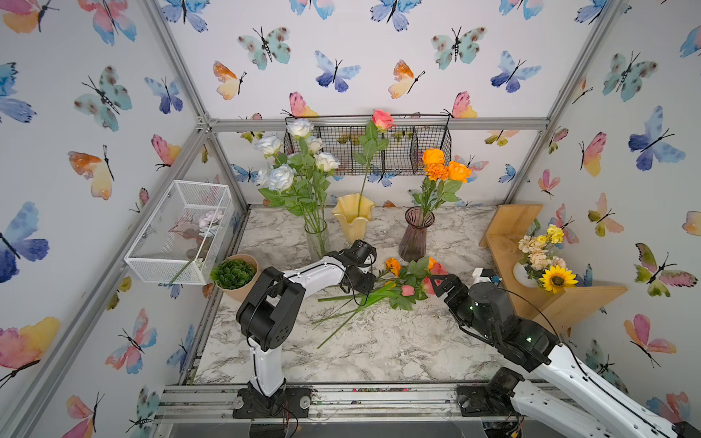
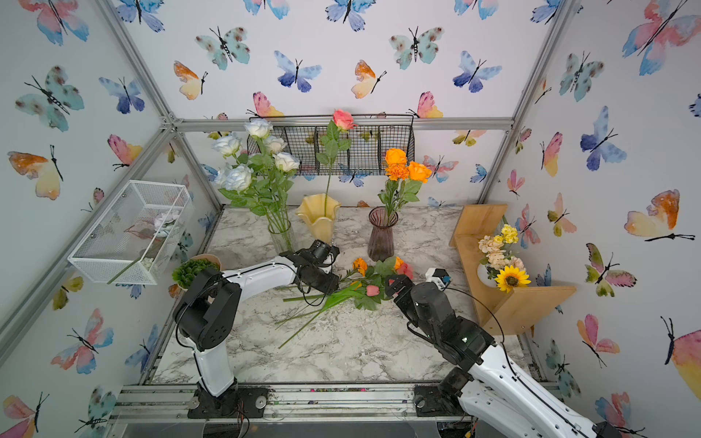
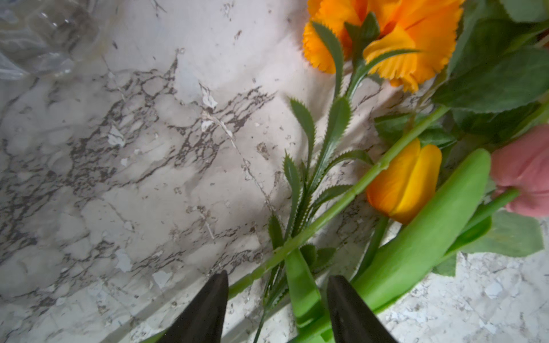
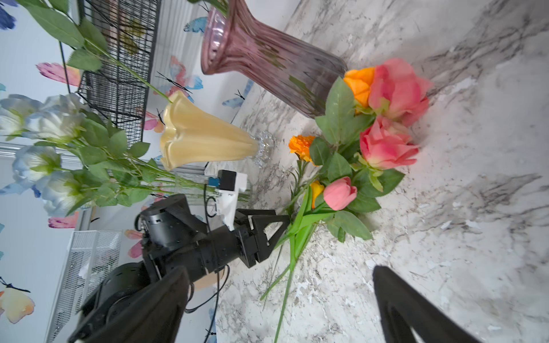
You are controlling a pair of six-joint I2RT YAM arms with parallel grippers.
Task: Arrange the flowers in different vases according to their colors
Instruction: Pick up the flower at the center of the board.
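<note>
Your left end effector [image 3: 277,276] sits low over the tabletop [image 3: 118,178], jaws partly apart and straddling the green stems [image 3: 326,209] of the loose flowers [image 1: 407,283] without clamping them; the orange tulip [image 3: 404,181] and pink tulip bud [image 3: 523,172] lie just past its tips. Your right end effector [image 4: 280,270] is spread wide and empty, near the blossom end of the same pile, with the pink roses [image 4: 395,89] just ahead of it and the purple vase [image 4: 267,62] standing behind them.
</note>
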